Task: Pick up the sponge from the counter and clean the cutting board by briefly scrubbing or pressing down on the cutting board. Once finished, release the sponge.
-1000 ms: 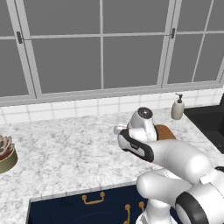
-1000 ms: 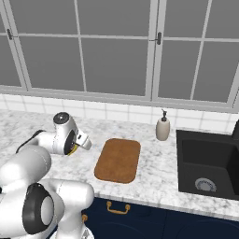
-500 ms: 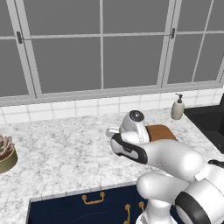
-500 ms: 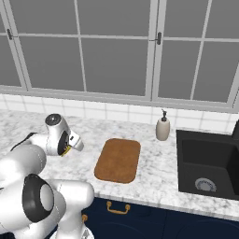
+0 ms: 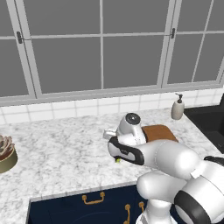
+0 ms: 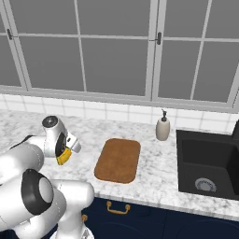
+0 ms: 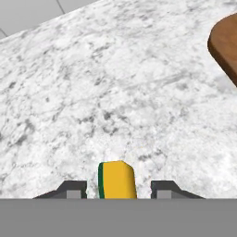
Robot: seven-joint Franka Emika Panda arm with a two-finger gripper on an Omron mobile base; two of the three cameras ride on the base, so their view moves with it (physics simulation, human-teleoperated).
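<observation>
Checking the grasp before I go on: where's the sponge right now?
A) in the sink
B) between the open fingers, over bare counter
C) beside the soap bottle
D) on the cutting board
B: the hand view shows the sponge between the gripper's spread fingertips, marbled counter beyond it.

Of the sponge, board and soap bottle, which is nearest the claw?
The sponge: it lies between the claw's fingertips, while the board and soap bottle sit farther right.

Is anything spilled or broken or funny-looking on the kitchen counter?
Nothing stands out. The cutting board lies flat on the counter, the soap bottle stands upright, and the sponge sits between the open pincer's fingertips. No spills or damage show.
</observation>
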